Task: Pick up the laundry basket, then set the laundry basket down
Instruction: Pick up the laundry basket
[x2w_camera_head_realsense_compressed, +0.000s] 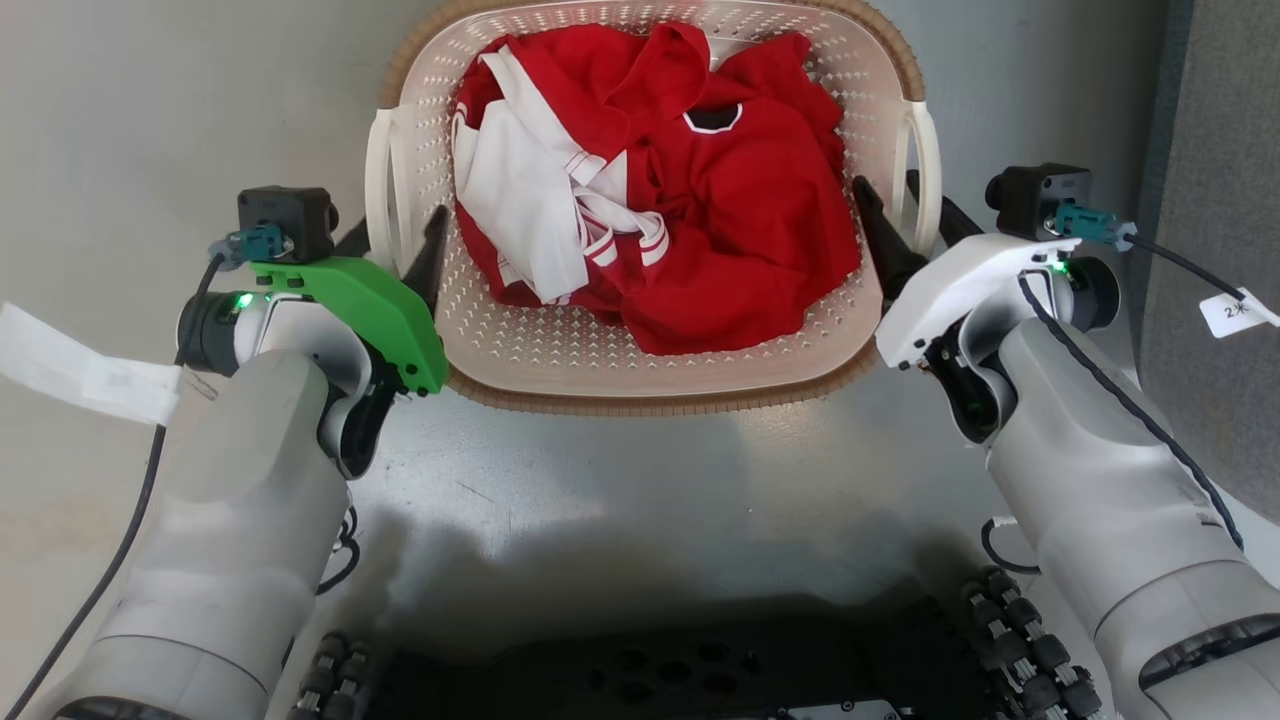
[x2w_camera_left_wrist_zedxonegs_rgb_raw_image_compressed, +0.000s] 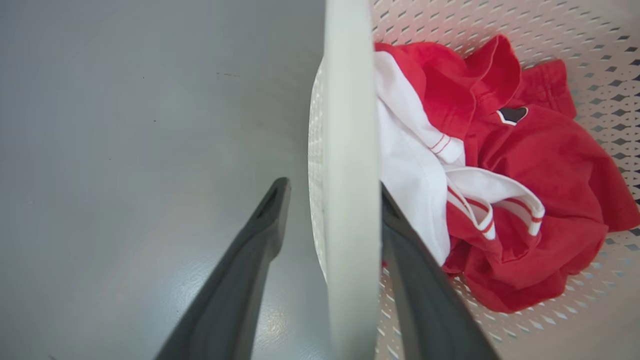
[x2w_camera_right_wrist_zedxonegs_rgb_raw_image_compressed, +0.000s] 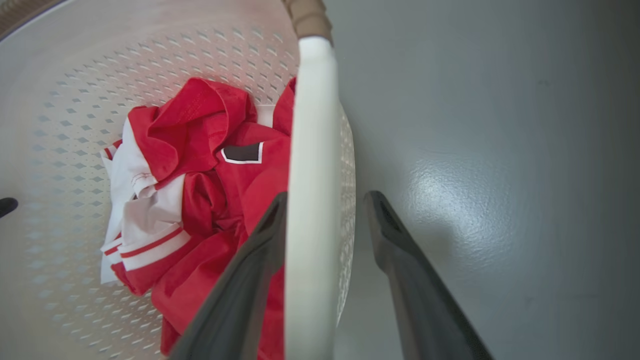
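The laundry basket (x2w_camera_head_realsense_compressed: 560, 345) stands on the grey floor straight ahead, cream and perforated with a brown woven rim, holding crumpled red and white clothes (x2w_camera_head_realsense_compressed: 720, 230). My left gripper (x2w_camera_head_realsense_compressed: 398, 228) is open and straddles the basket's left loop handle (x2w_camera_left_wrist_zedxonegs_rgb_raw_image_compressed: 350, 150), one finger inside the basket and one outside; in the left wrist view the gripper (x2w_camera_left_wrist_zedxonegs_rgb_raw_image_compressed: 333, 185) has a gap on the outer side. My right gripper (x2w_camera_head_realsense_compressed: 900, 195) is open too, astride the right handle (x2w_camera_right_wrist_zedxonegs_rgb_raw_image_compressed: 312, 150), and the right wrist view shows this gripper (x2w_camera_right_wrist_zedxonegs_rgb_raw_image_compressed: 326, 196) with its outer finger off the handle.
My dark wheeled base (x2w_camera_head_realsense_compressed: 640, 670) lies at the bottom of the head view. A darker grey strip of flooring (x2w_camera_head_realsense_compressed: 1215, 150) runs along the right. Paper tags hang from the cables by both wrists (x2w_camera_head_realsense_compressed: 85, 372) (x2w_camera_head_realsense_compressed: 1235, 312). Bare grey floor surrounds the basket.
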